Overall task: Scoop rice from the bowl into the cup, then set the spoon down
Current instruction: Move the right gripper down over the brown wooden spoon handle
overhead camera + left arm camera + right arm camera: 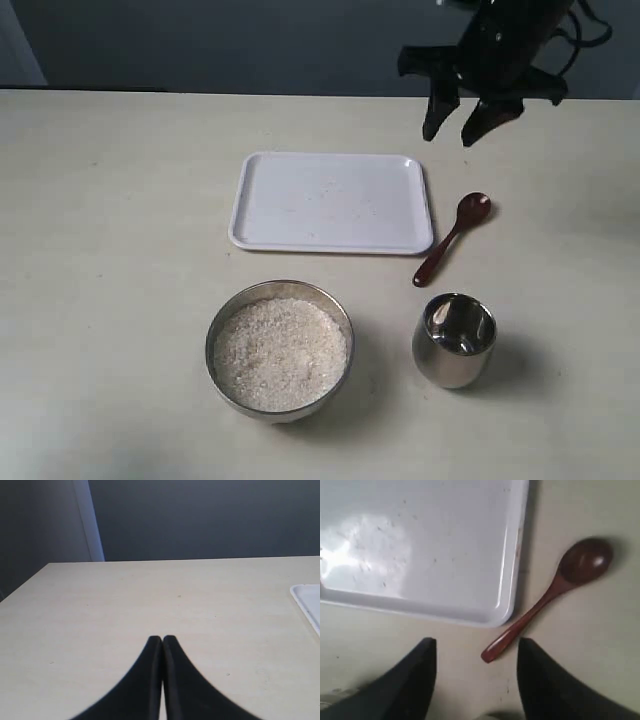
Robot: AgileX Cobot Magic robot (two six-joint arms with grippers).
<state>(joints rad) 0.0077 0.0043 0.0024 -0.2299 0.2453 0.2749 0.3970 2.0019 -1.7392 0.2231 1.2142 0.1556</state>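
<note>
Nothing looks scooped yet. By the table's [120, 250] near edge the bowl [281, 286] holds the rice [280, 352]. The cup [447, 368] beside it seems empty, its mirrored inside hard to read. Farther, the spoon [447, 245] lies untouched beside the tray [330, 200]. Toward the far edge the right claw [449, 138] hangs apart. The left claw [162, 639], pressed together, is outside the exterior view.

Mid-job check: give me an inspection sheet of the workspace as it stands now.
Surface: pale table, no spills seen.
Job's things: bowl full of rice; cup upright, no rice seen inside; spoon flat on table beside tray.
Clutter: white tray, faint specks only.
Grippers: right gripper open, raised beyond spoon; left gripper shut, empty.
Cables: dark cable looping above right gripper.
Surroundings: dark wall behind table.
</note>
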